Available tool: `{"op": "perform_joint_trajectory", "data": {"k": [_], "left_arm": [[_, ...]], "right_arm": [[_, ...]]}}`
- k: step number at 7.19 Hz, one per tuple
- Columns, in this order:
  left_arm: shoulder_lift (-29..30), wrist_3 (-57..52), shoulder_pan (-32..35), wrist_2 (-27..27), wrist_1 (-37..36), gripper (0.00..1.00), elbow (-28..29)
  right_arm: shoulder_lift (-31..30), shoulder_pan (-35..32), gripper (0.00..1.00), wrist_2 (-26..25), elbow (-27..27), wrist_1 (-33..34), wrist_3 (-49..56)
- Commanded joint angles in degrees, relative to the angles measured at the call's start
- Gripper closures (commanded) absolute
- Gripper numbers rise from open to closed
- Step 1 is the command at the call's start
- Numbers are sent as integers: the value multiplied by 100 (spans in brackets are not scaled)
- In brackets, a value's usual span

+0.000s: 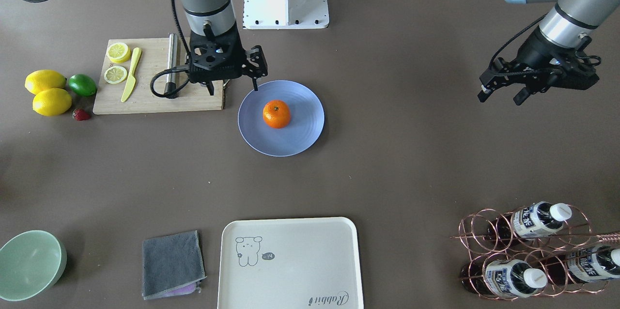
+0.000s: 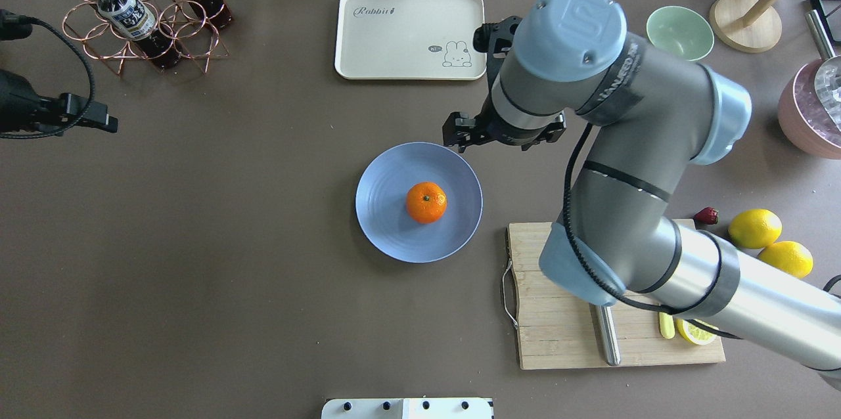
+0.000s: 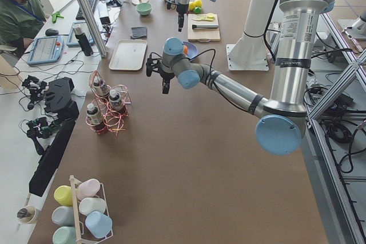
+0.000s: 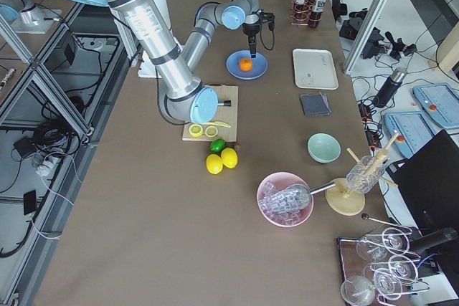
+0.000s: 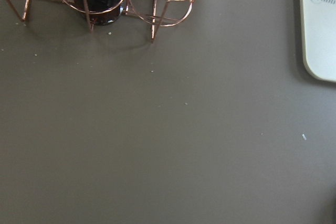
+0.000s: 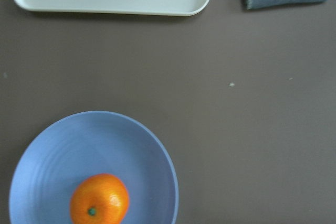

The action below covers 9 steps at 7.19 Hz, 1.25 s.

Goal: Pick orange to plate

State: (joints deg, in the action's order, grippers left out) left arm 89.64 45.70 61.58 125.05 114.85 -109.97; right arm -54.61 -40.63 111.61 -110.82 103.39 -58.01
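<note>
The orange (image 1: pixel 276 114) (image 2: pixel 426 202) lies near the middle of the periwinkle-blue plate (image 1: pixel 305 127) (image 2: pixel 387 209), stem dot up. My right gripper (image 1: pixel 233 88) (image 2: pixel 504 138) hangs open and empty above the table, just beyond the plate's rim on the chopping-board side and clear of the fruit. The right wrist view shows the orange (image 6: pixel 100 205) on the plate (image 6: pixel 63 150) at its lower left, with no fingers in frame. My left gripper (image 1: pixel 500 98) hovers open and empty far off to the side, near the bottle rack.
A wooden chopping board (image 1: pixel 155 100) with lemon slices, a yellow knife and a metal rod lies beside the plate. Two lemons (image 1: pixel 46 91), a lime (image 1: pixel 82 84) and a strawberry (image 1: pixel 81 114) sit past it. Cream tray (image 1: pixel 290 260), grey cloth (image 1: pixel 172 263), mint bowl (image 1: pixel 29 263) and copper bottle rack (image 1: pixel 533 251) line the far edge.
</note>
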Motion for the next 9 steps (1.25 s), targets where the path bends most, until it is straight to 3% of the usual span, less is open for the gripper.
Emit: {"op": "perform_joint_trajectory", "data": {"k": [1, 3, 5, 6, 9], "left_arm": [[-368, -2536, 1060, 11, -921, 2, 213], [-272, -4265, 2133, 36, -2171, 2, 327], [-332, -4342, 2655, 54, -2292, 2, 694], [-394, -4342, 2727, 45, -2248, 2, 862], [-456, -4342, 2727, 54, -2203, 2, 960]], "right_arm": [[-1213, -1475, 0, 876, -177, 182, 2062], [-2084, -3083, 0, 1677, 426, 130, 4324], [-2738, -4578, 0, 1881, 1339, 120, 6380], [-3009, -5063, 0, 1882, 1735, 111, 6929], [-3425, -5455, 0, 1891, 1783, -135, 6988]]}}
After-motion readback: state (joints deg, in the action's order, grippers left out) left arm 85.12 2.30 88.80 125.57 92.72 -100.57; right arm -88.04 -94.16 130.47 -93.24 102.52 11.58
